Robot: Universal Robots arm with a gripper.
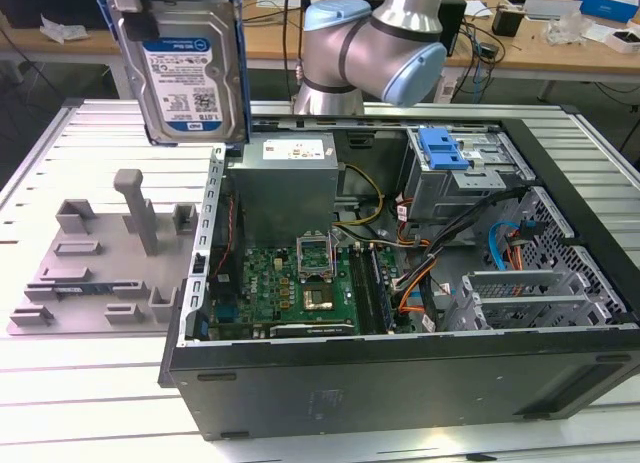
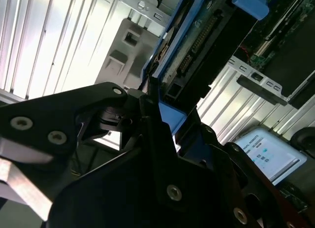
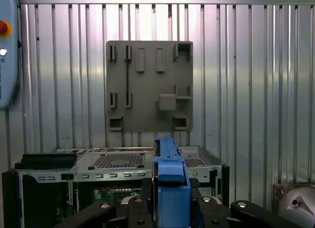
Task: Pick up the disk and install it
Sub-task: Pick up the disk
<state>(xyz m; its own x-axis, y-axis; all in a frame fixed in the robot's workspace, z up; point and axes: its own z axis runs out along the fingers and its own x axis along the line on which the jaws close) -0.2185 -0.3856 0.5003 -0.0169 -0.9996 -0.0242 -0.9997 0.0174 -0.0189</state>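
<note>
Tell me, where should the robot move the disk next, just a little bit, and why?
Probably slide it toward the exterior view's right, staying high. The gripper is shut on the disk, held in the air near the edge of the open computer case, while the drive cage with the blue latch, likely its home, sits farther right.

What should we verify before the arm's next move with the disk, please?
1. Grip on the disk: ok, jaws shut on its blue carrier in both wrist views.
2. Disk raised off the grey fixture plate: ok.
3. Computer case open: ok, insides exposed.
4. Drive cage free to take it: cannot tell.
5. Loose cables clear of the cage: cannot tell.
</note>
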